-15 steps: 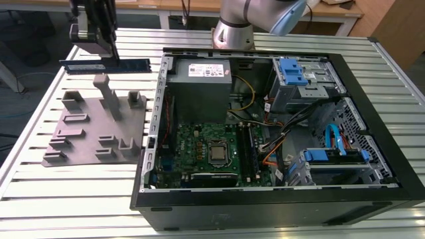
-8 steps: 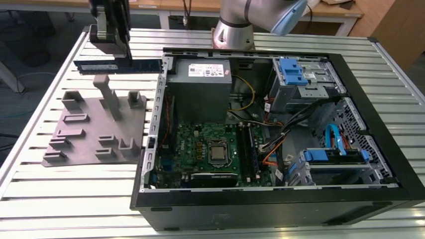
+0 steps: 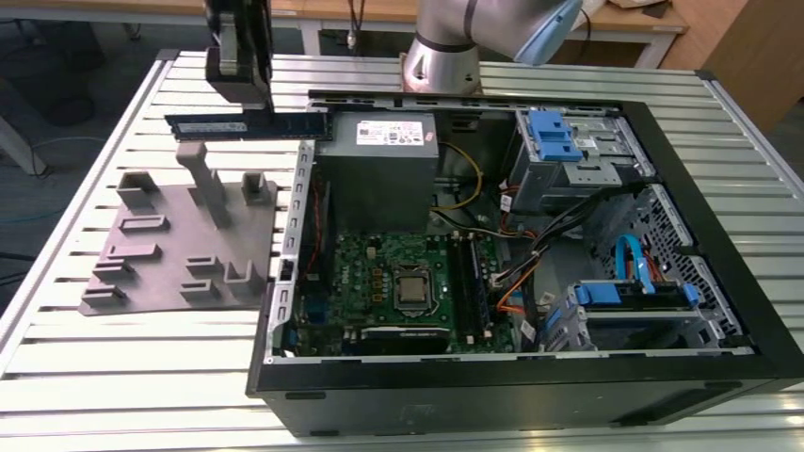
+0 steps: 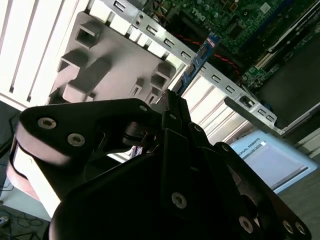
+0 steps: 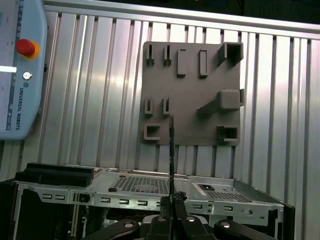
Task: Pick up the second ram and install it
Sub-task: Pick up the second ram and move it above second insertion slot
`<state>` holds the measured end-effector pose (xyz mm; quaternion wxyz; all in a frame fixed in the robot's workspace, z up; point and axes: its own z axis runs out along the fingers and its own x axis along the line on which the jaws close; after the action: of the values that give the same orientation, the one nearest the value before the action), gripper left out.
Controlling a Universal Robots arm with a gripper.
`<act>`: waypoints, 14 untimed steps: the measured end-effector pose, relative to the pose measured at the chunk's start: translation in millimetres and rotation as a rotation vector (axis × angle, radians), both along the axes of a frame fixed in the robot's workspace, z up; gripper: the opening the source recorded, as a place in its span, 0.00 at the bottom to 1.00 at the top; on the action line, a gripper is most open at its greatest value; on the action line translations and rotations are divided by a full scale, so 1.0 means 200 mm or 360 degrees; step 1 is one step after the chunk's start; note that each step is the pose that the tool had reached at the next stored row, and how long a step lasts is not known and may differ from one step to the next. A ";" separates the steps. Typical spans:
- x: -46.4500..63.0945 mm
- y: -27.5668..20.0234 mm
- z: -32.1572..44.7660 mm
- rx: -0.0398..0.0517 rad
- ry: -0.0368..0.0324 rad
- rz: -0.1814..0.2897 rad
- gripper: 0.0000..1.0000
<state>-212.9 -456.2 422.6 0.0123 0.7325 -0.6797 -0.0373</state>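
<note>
End effector: I am gripping the second ram with it, the jaws closed narrowly on the stick's upper edge.
Second ram: I am holding it level in the air above the far end of the grey tray, near the computer case.
Grey tray: lying on the counter, at the exterior view's left of the case.
Computer case: lying open, its motherboard facing up.
</note>
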 end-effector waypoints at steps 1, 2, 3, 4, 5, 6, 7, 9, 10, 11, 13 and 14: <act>0.01 0.000 0.000 0.0000 0.0001 0.0000 0.11; 0.03 0.000 0.000 0.0000 0.0001 0.0000 0.11; 0.04 0.000 0.000 0.0000 0.0002 0.0000 0.11; 0.06 0.000 0.000 0.0000 0.0003 0.0000 0.11; 0.07 0.000 0.000 0.0000 0.0004 0.0000 0.11; 0.08 0.000 0.000 0.0000 0.0004 0.0000 0.11; 0.09 0.000 0.000 0.0000 0.0005 0.0000 0.11; 0.12 0.000 0.000 0.0000 0.0007 0.0000 0.11; 0.13 0.000 0.000 0.0000 0.0007 0.0000 0.11; 0.15 0.000 0.000 0.0000 0.0008 0.0000 0.11; 0.17 0.000 0.000 0.0000 0.0009 0.0000 0.11; 0.19 0.000 0.000 0.0000 0.0010 0.0000 0.11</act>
<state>-175.8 -456.1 422.6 0.0144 0.7324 -0.6796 -0.0396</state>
